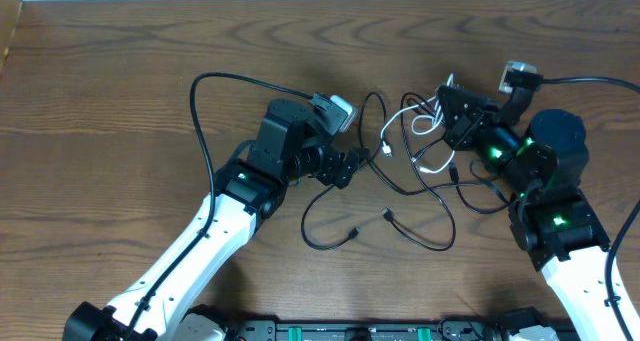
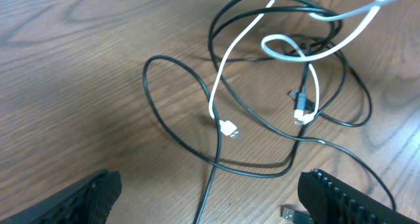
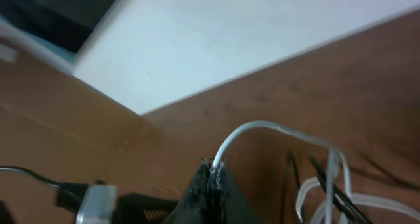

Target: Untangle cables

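A tangle of thin black cables point(image 1: 425, 186) and one white cable point(image 1: 425, 121) lies on the wooden table between my arms. In the left wrist view the black loops point(image 2: 262, 119) and the white cable point(image 2: 226, 73) with its small plug ends lie just ahead of my left gripper point(image 2: 210, 198), which is open and empty above a black strand. My right gripper point(image 3: 213, 178) is shut on the white cable point(image 3: 262, 129), which arcs out of the fingertips toward the tangle. In the overhead view the right gripper point(image 1: 447, 106) sits at the tangle's upper right.
A black USB plug point(image 2: 292, 214) lies by my left gripper's right finger. Thick black arm wires point(image 1: 200, 101) point(image 1: 590, 81) loop over the table by the left arm and right arm. The table's far edge meets a white wall point(image 3: 216, 46).
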Robot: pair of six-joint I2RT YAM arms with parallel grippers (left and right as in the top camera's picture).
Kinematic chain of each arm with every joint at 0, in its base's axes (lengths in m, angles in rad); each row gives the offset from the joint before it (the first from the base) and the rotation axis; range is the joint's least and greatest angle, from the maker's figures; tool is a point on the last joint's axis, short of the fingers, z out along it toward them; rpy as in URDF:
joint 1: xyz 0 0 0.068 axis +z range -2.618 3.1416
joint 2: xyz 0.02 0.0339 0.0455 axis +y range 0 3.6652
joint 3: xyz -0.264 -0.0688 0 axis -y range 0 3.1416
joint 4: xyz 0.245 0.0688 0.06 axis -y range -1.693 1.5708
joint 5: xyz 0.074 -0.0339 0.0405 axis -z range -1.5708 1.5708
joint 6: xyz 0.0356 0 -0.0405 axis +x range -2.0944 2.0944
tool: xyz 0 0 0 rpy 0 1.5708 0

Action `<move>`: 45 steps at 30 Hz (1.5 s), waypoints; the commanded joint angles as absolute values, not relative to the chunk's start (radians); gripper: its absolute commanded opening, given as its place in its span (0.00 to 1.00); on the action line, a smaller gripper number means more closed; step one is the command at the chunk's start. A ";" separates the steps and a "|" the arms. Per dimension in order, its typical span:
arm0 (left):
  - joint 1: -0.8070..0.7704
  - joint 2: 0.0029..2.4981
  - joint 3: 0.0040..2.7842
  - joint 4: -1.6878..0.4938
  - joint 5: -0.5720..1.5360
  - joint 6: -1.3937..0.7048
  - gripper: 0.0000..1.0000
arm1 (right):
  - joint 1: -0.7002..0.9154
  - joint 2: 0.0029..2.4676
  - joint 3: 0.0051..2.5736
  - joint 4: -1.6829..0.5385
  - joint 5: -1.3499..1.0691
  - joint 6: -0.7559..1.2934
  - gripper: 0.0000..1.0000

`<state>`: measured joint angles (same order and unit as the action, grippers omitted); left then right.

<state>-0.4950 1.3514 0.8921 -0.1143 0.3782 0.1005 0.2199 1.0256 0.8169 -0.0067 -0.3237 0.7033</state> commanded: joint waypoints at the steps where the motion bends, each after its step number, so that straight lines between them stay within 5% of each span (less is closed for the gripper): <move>1: -0.496 1.354 0.904 -0.110 0.420 0.092 0.91 | 0.216 1.025 0.817 0.078 -0.374 0.715 0.01; 14: -0.496 1.354 0.904 -0.122 0.419 0.092 0.91 | 0.216 1.049 0.970 0.259 -0.441 0.801 0.01; 34: -0.496 1.354 0.904 -0.126 0.419 0.092 0.91 | 0.216 1.402 1.814 -0.310 -0.544 0.539 0.01; 45: -0.496 1.354 0.904 -0.126 0.419 0.092 0.91 | 0.216 1.484 1.949 -0.612 -0.506 0.376 0.01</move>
